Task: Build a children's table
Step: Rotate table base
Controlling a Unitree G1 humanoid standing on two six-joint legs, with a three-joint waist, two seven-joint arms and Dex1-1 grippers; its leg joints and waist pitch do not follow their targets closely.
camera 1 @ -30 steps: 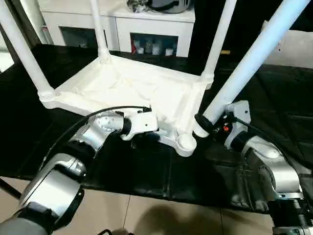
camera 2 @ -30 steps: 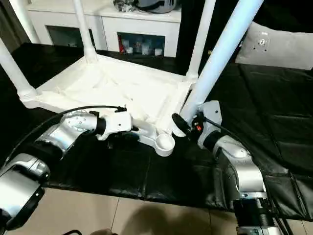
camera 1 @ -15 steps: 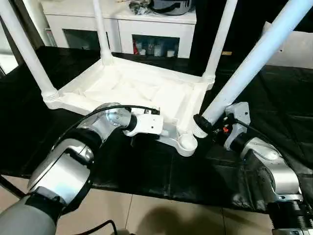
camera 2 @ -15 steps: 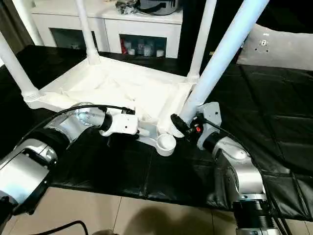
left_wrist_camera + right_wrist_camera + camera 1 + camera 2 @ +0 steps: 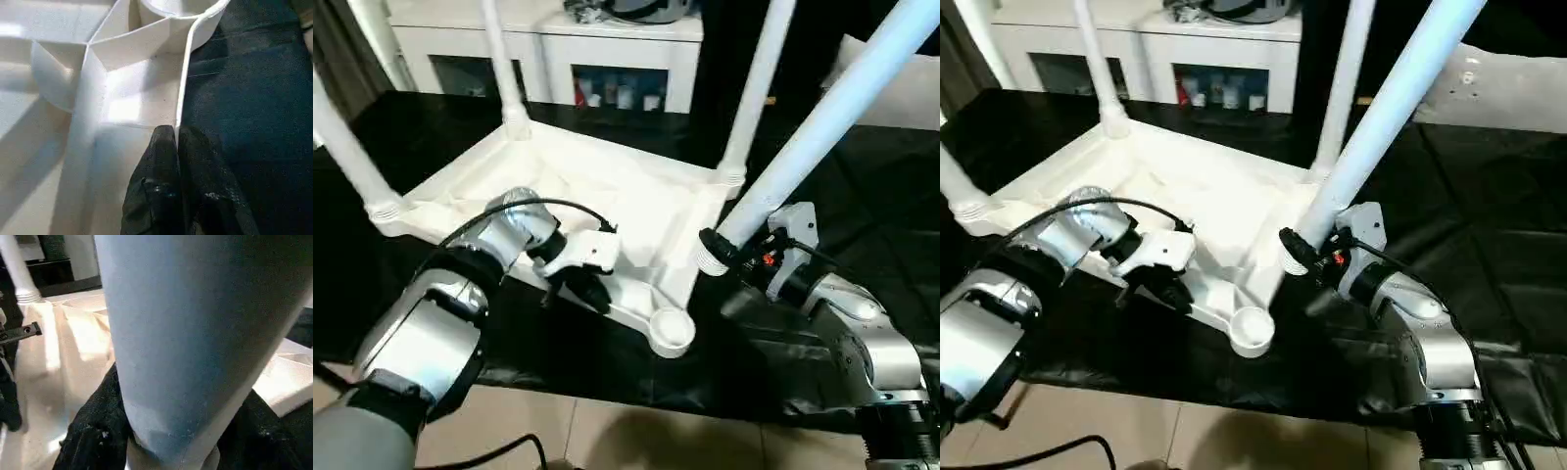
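Observation:
The white table top (image 5: 607, 186) lies upside down on a black mat, ribbed underside up. Three white legs stand in its corner sockets: far left (image 5: 501, 59), far right (image 5: 756, 88) and near left (image 5: 342, 147). The near right socket (image 5: 672, 331) is empty. My left gripper (image 5: 579, 289) is shut on the thin near rim (image 5: 182, 98) of the top, a little way from that socket. My right gripper (image 5: 720, 250) is shut on the fourth leg (image 5: 813, 127) close to its lower end, which hangs tilted just beyond the empty socket.
A white cabinet (image 5: 607, 49) with glass doors stands behind the table top. A white panel (image 5: 1518, 88) lies at the far right on the mat (image 5: 871, 196). Tiled floor (image 5: 656, 431) begins at the mat's near edge.
The table top has shifted toward me and to the left with my left gripper on its rim; the empty socket now lies nearer me than the held leg's end. The right arm barely moved.

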